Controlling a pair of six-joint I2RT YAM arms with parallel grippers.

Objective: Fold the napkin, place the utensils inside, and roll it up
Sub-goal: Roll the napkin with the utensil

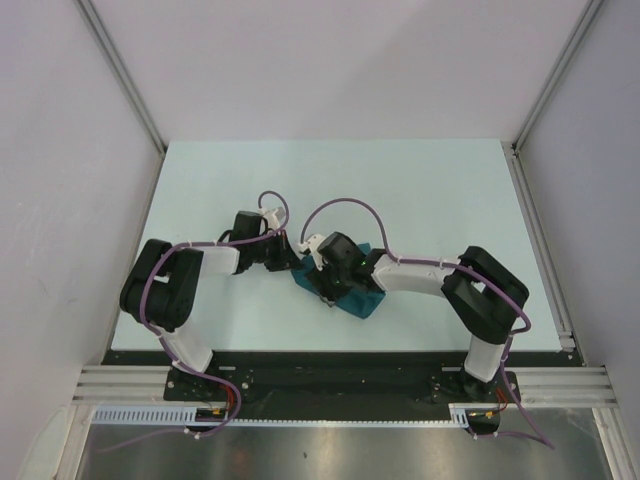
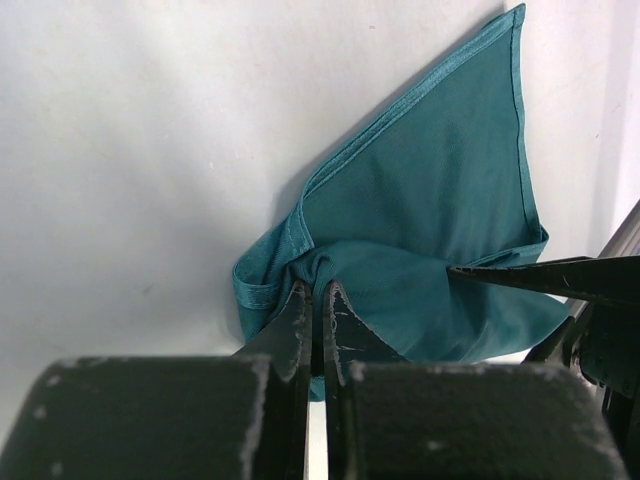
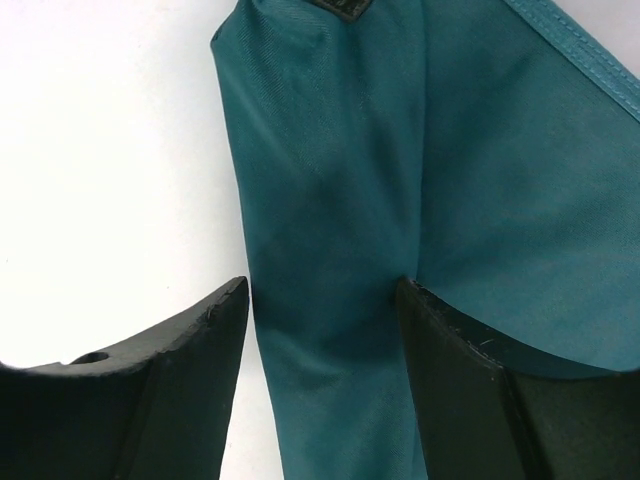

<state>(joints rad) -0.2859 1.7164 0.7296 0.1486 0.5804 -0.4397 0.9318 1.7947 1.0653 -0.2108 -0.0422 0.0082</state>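
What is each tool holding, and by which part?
The left tool pinches the napkin at a bunched hemmed edge. The right tool straddles a fold, jaws open, holding nothing.

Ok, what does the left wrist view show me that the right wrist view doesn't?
Left wrist only: the left gripper is shut on a bunched fold of the napkin, with a hemmed corner spread out beyond it. Right wrist only: the right gripper is open, with its jaws either side of a raised ridge of cloth. Both: the teal napkin against the white table, seen close up.
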